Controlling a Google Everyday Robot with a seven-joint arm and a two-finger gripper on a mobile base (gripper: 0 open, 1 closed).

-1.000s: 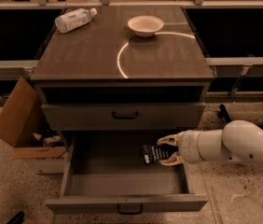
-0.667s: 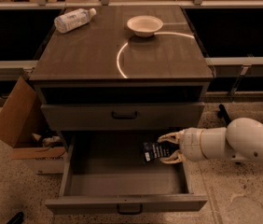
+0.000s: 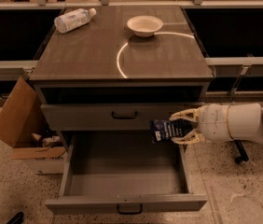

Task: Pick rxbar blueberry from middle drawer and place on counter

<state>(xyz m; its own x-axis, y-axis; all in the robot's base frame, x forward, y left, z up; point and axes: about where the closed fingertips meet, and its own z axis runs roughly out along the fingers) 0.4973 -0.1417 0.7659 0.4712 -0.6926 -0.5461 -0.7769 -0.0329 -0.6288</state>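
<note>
The rxbar blueberry [image 3: 163, 130], a dark navy wrapper with pale lettering, is held in my gripper [image 3: 177, 129], whose pale fingers close on its right end. The gripper hangs in the air above the right side of the open middle drawer [image 3: 124, 169], in front of the closed drawer one level higher. The drawer's grey floor is bare. My white arm [image 3: 236, 123] comes in from the right. The counter [image 3: 89, 55], wood-grain with a bright curved line, lies above and behind the gripper.
A clear plastic bottle [image 3: 73, 20] lies on the counter's far left and a white bowl [image 3: 144, 25] stands at its far middle. An open cardboard box [image 3: 18, 122] sits on the floor left of the cabinet. A chair base [image 3: 239, 156] is behind my arm.
My gripper has risen with the bar, from low inside the drawer's right side to the height of the upper drawer's front.
</note>
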